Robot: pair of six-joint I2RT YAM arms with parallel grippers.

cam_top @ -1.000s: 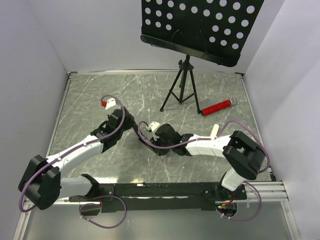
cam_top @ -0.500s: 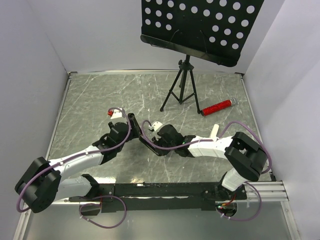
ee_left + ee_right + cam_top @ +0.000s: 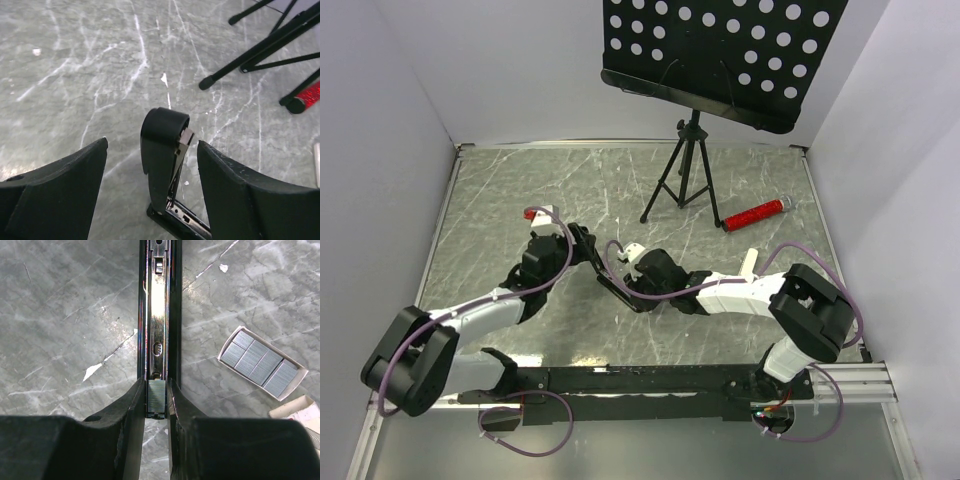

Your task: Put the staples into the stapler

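Observation:
The black stapler lies opened on the table's middle, its lid raised upright and its shiny channel bare. My left gripper is open, with one finger on each side of the raised lid and a gap to both. My right gripper is shut on the staples, a small silvery strip that sits in the near end of the channel. In the top view the left gripper is at the stapler's far end and the right gripper at its near end.
An open white tray of spare staple strips and a tan-and-white box lie just right of the stapler. A black tripod with a perforated stand and a red tube stand behind.
My left gripper swung in towards the stapler's raised lid and now straddles it. The right gripper has hardly moved.

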